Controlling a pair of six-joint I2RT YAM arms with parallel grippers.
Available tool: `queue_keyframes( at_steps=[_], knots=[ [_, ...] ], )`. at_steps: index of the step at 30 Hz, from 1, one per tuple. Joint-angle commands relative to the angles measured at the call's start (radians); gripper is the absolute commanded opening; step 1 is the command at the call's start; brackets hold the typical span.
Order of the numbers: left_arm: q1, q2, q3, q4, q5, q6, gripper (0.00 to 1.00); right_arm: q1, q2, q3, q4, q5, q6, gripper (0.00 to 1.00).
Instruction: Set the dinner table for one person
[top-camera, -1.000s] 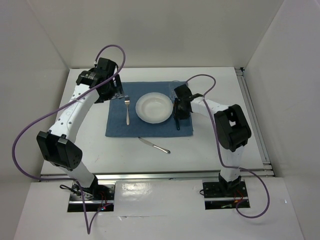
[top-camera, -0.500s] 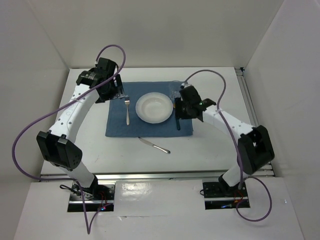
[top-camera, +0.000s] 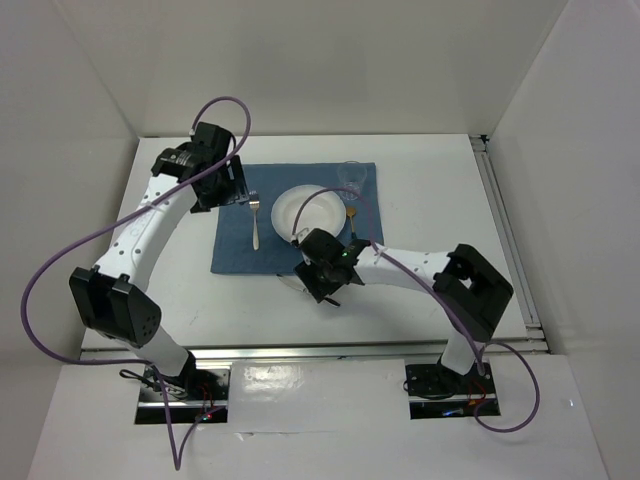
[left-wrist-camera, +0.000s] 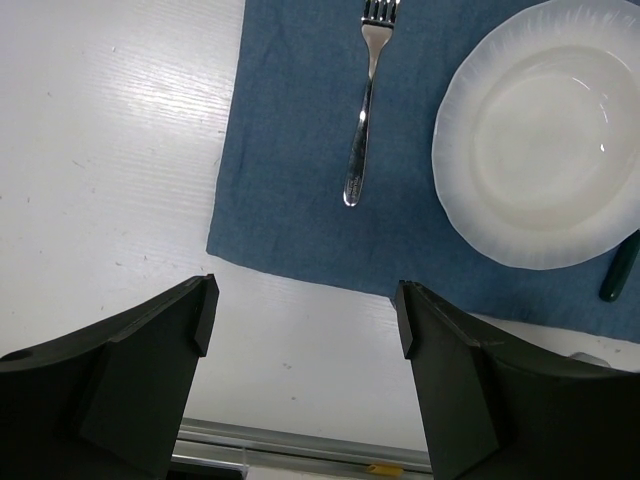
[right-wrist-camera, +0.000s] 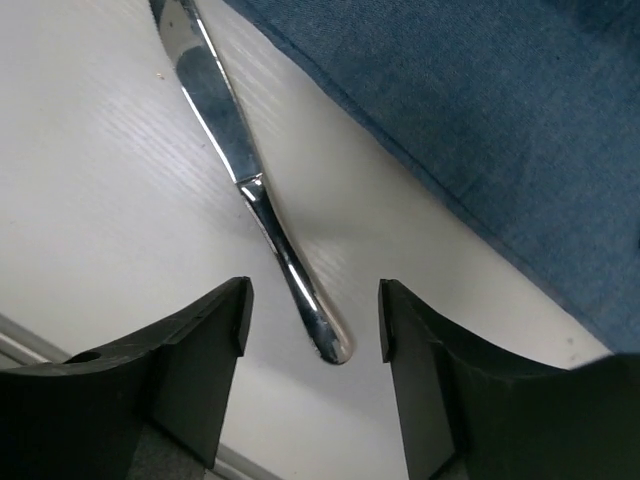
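Note:
On the white dinner table (top-camera: 430, 200) lies a blue placemat (top-camera: 235, 252) with a white plate (top-camera: 310, 212), a fork (top-camera: 256, 225) to its left and a clear glass (top-camera: 350, 178) at its far right corner. A dark-handled utensil (left-wrist-camera: 620, 265) lies right of the plate. A metal knife (right-wrist-camera: 215, 110) lies on the bare table in front of the placemat. My right gripper (right-wrist-camera: 312, 320) is open and low over the knife's handle end, one finger on each side. In the top view it (top-camera: 322, 280) hides part of the knife. My left gripper (top-camera: 235, 185) is open and empty by the placemat's far left corner.
A metal rail (top-camera: 320, 350) runs along the table's front edge, and another rail (top-camera: 505, 230) runs along the right side. White walls enclose the table at the back and on both sides. The right arm's purple cable (top-camera: 320, 195) arches over the plate.
My right arm has swung from the plate's right side to the front of the placemat and is now over the knife. My left gripper has shifted only slightly.

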Motion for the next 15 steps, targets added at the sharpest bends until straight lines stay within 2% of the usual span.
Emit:
queue_keyframes(
  at_steps=[1, 10, 12, 15],
  knots=[
    [0.005, -0.049, 0.000, 0.014, -0.009, -0.011, 0.90, 0.005, 0.043, 0.012, 0.071, 0.005, -0.070, 0.63],
    [0.005, -0.049, -0.018, 0.025, -0.018, -0.011, 0.90, 0.032, 0.126, 0.025, 0.091, -0.044, -0.105, 0.52],
    [0.005, -0.040, -0.018, 0.025, -0.018, -0.011, 0.90, 0.032, 0.151, 0.025, 0.091, -0.044, -0.105, 0.47],
    [0.005, -0.040, -0.018, 0.025, -0.027, -0.011, 0.90, 0.041, 0.171, 0.025, 0.114, -0.044, -0.105, 0.47]
  ],
)
